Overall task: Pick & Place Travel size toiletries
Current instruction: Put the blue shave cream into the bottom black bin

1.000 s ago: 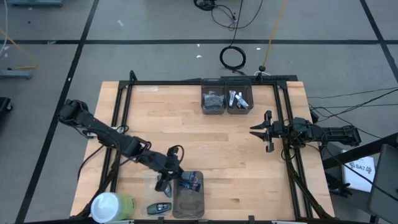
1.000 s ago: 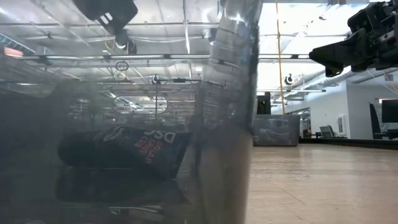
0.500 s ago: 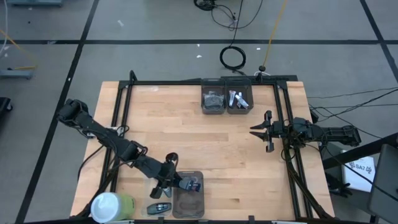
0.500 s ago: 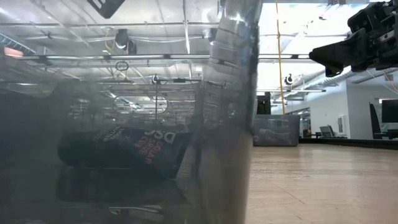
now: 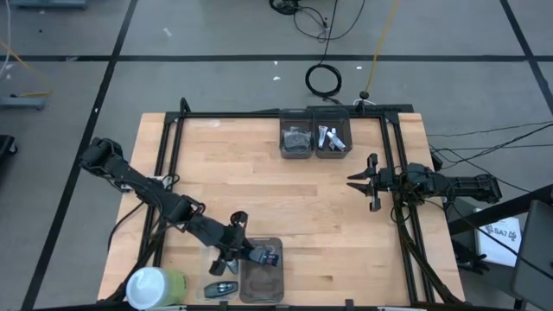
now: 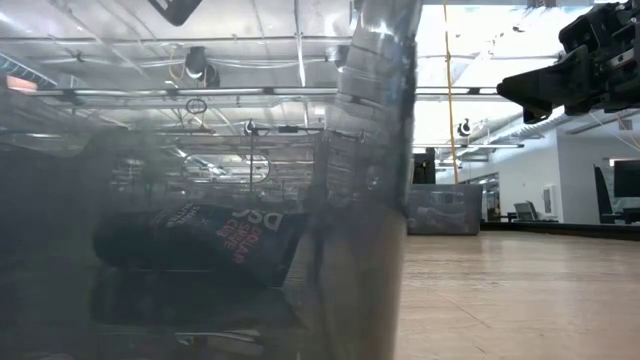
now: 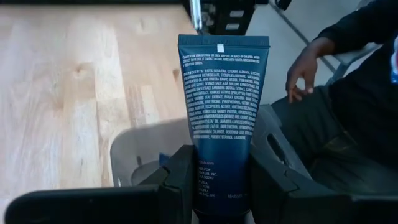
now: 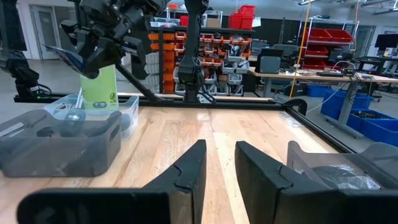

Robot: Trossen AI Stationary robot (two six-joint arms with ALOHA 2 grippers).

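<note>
My left gripper (image 5: 244, 251) is shut on a dark blue tube (image 7: 224, 93) with white print, one of the travel size toiletries. It holds the tube over a see-through bin (image 5: 261, 278) at the table's near edge. In the low view another dark pack (image 6: 200, 240) lies behind a see-through bin wall. A dark grey item (image 5: 222, 289) lies in another see-through bin left of the first. My right gripper (image 5: 365, 181) waits open at the table's right edge, with nothing between its fingers (image 8: 186, 171). My left gripper pinches the tube's near end (image 7: 222, 177) between its two fingers, one on each side. The fingers come from the table's left, slanting down, and lie along the tube. The tube sticks out ahead of them, flat crimped end (image 7: 224, 42) farthest, lifted clear above the bin.
A big white-and-green cylinder (image 5: 155, 287) stands at the near left corner. Two dark bins (image 5: 295, 138) (image 5: 331, 138) holding small items stand side by side at the far edge. A black frame (image 5: 259, 114) runs around the table. A seated person's hand (image 7: 305, 62) shows beyond the near edge.
My left gripper, still shut on the dark blue tube, has swung a little toward the table's near edge and tipped slightly. The tube stays lifted over the near bin.
</note>
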